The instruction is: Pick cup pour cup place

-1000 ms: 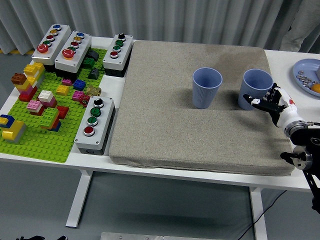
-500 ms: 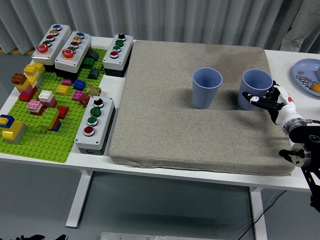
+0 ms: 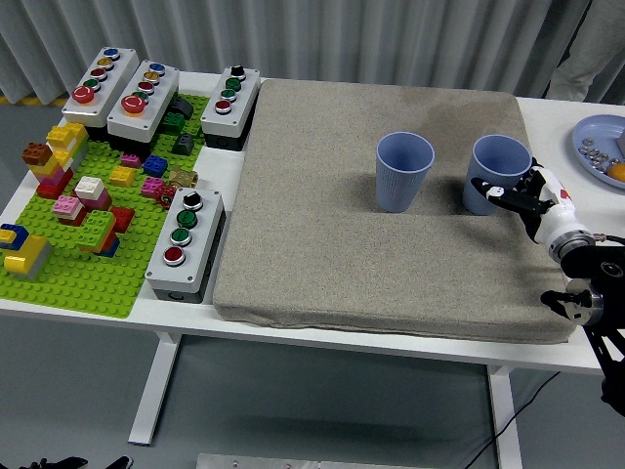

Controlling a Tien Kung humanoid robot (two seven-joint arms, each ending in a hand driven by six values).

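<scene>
Two blue cups stand upright on the grey mat [image 3: 322,234]. One cup [image 3: 404,171] is near the mat's middle; the other cup [image 3: 497,171] is toward the right edge. My right hand [image 3: 518,195] reaches in from the lower right, its black fingers [image 3: 493,188] spread around the front right side of the right cup, at or almost at its wall. I cannot see a closed grasp. The left arm is out of view but for a bit of its black hand at the bottom left edge.
Several button boxes [image 3: 185,244] and a green plate of toy bricks [image 3: 88,210] fill the table's left. A blue plate [image 3: 598,142] with small items sits at the far right. A person's sleeve [image 3: 586,49] shows at the top right.
My right hand has crept left and slightly up, its fingers coming closer around the right cup. The right cup has shifted slightly left; the other cup has not moved.
</scene>
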